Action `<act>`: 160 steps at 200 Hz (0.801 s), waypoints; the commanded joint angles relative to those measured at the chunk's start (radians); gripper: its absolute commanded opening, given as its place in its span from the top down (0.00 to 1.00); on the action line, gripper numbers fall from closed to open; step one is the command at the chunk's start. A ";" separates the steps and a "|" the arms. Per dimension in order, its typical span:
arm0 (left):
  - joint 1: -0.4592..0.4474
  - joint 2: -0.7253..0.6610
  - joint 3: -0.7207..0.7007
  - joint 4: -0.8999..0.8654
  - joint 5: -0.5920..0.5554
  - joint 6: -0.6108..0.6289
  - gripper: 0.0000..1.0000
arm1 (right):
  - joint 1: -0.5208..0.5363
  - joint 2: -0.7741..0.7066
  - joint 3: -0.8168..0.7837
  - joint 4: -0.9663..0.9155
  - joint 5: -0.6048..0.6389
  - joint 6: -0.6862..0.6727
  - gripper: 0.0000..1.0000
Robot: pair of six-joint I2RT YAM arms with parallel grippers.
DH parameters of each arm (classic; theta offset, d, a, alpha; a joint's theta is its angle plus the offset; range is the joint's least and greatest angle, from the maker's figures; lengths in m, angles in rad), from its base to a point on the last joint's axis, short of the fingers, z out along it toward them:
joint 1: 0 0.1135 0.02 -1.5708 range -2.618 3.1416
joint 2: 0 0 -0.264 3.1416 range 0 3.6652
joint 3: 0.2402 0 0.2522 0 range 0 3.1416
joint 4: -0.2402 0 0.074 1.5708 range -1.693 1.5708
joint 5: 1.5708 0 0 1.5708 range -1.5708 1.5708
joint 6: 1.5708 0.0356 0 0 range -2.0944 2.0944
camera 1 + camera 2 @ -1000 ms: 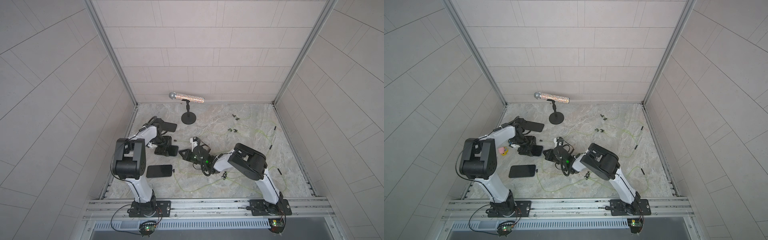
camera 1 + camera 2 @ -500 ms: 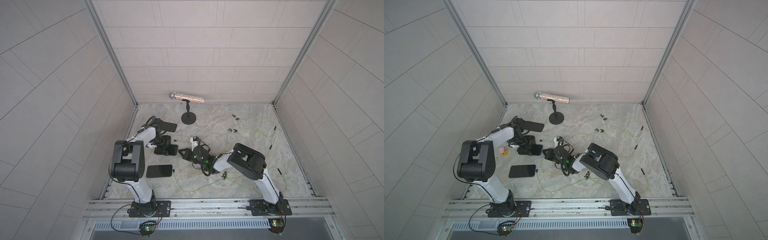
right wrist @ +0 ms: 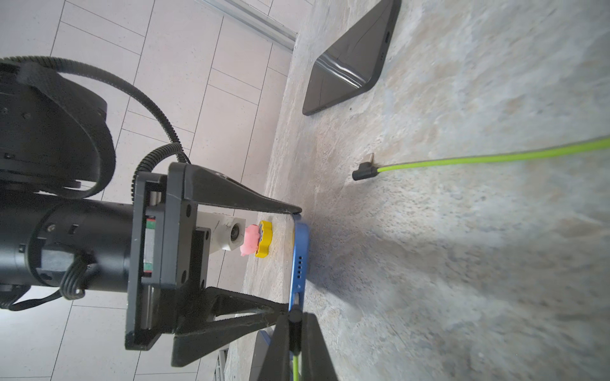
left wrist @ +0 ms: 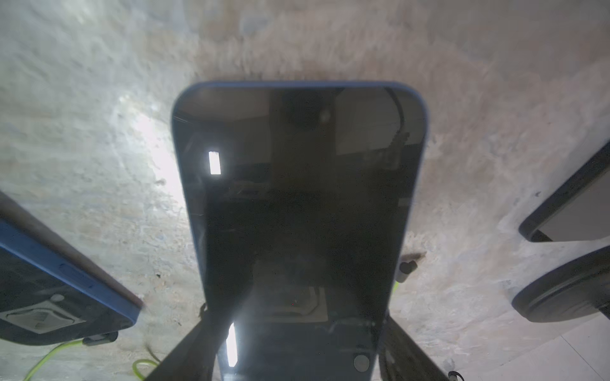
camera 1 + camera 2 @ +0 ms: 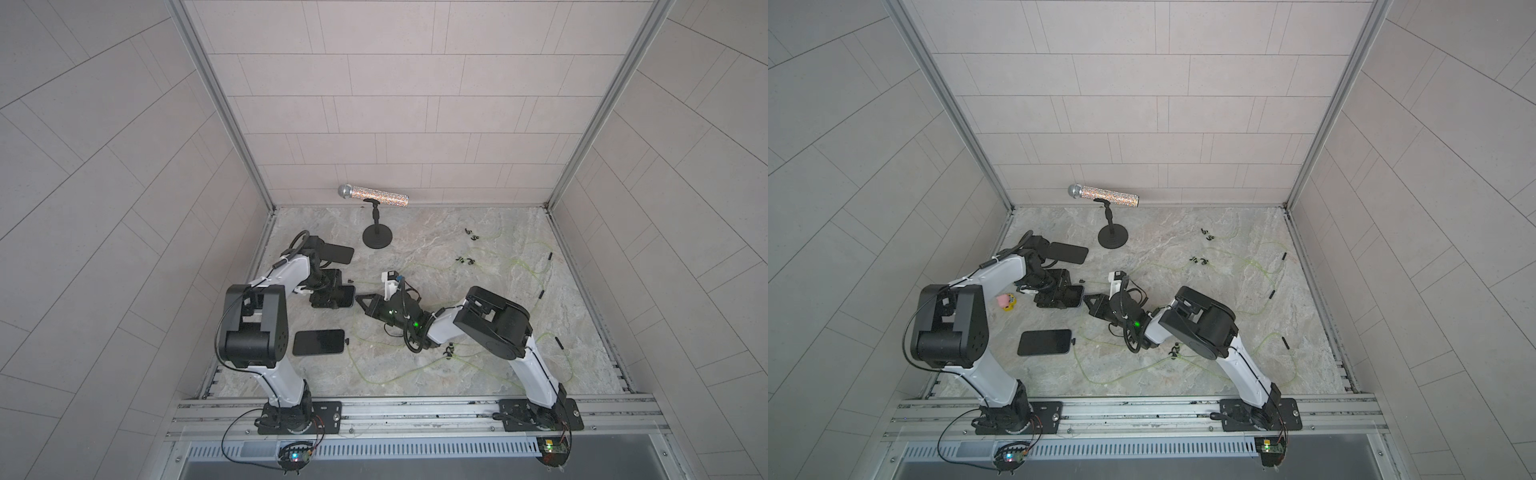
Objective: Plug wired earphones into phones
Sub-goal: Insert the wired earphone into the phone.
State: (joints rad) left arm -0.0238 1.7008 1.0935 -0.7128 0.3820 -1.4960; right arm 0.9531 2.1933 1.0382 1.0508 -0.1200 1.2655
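Near a pink-and-yellow toy (image 3: pixel 256 239), left jaws clamp the blue-edged black phone (image 3: pixel 299 260); right jaws pinch a green-cabled black plug (image 3: pixel 294 316) at its port.

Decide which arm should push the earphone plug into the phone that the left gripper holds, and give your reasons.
Right. The right gripper pinches the plug right at the end edge of the blue-edged phone. The left gripper clamps that phone's sides, so it is busy bracing it.
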 commanded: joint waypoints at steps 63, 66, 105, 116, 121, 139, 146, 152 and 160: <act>-0.025 -0.080 -0.022 0.031 0.166 -0.029 0.45 | 0.020 -0.003 0.007 0.064 -0.067 -0.028 1.00; -0.024 -0.083 -0.023 0.034 0.167 -0.029 0.45 | 0.019 -0.003 0.007 0.068 -0.072 -0.030 1.00; -0.023 -0.095 -0.023 0.043 0.174 -0.024 0.47 | 0.016 -0.024 0.022 -0.018 -0.106 -0.093 1.00; -0.022 -0.096 -0.023 0.046 0.171 -0.021 0.47 | 0.013 -0.035 0.023 -0.049 -0.111 -0.110 1.00; -0.022 -0.096 -0.021 0.047 0.171 -0.019 0.47 | 0.011 -0.039 0.025 -0.062 -0.116 -0.118 1.00; -0.022 -0.096 -0.020 0.056 0.168 -0.009 0.48 | -0.003 -0.050 0.032 -0.114 -0.137 -0.126 1.00; -0.022 -0.096 -0.018 0.059 0.167 -0.005 0.48 | -0.009 -0.046 0.032 -0.092 -0.154 -0.106 1.00; -0.022 -0.095 -0.016 0.062 0.167 -0.002 0.48 | -0.012 -0.041 0.030 -0.058 -0.172 -0.086 1.00; -0.022 -0.094 -0.015 0.070 0.169 0.003 0.48 | -0.017 -0.034 0.032 -0.013 -0.192 -0.064 1.00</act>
State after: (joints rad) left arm -0.0216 1.6470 1.0710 -0.6701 0.4034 -1.5066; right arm 0.9268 2.1681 1.0451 1.0214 -0.1722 1.1778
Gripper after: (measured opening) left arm 0.751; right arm 0.075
